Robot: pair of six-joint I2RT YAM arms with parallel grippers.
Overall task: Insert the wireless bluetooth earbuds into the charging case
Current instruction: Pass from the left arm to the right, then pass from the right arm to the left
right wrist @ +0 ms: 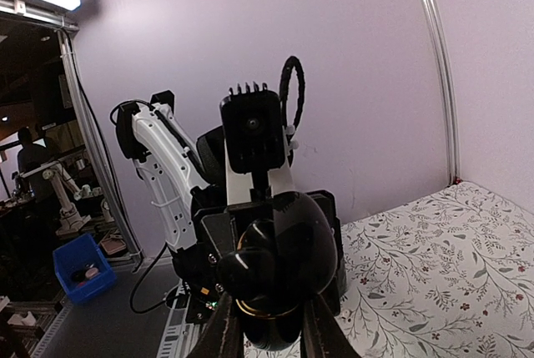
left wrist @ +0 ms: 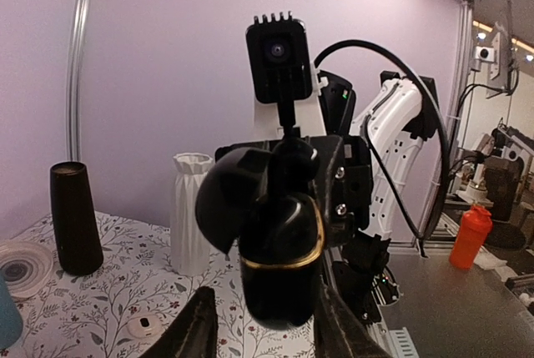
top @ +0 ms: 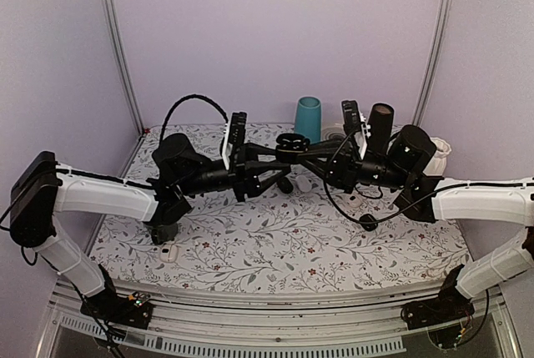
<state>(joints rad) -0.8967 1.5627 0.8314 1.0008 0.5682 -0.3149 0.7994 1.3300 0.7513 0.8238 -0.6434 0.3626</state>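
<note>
Both arms meet above the middle of the table, with the glossy black charging case (top: 292,143) in the air between them. My right gripper (right wrist: 274,329) is shut on the case (right wrist: 288,266), one finger on each side below its gold rim. Its lid (left wrist: 229,208) hangs open to the left in the left wrist view. My left gripper (left wrist: 263,308) is open around the case body (left wrist: 279,283), with a clear gap at its left finger (left wrist: 196,325). A rounded black lump (right wrist: 249,262) sits at the rim. I cannot tell whether it is one of the earbuds.
At the back of the table stand a teal cup (top: 307,118), a tall black vase (top: 381,124) and a white ribbed vase (top: 438,153). A white pod (top: 171,251) lies near the left arm. An orange bottle (left wrist: 471,237) stands off the table.
</note>
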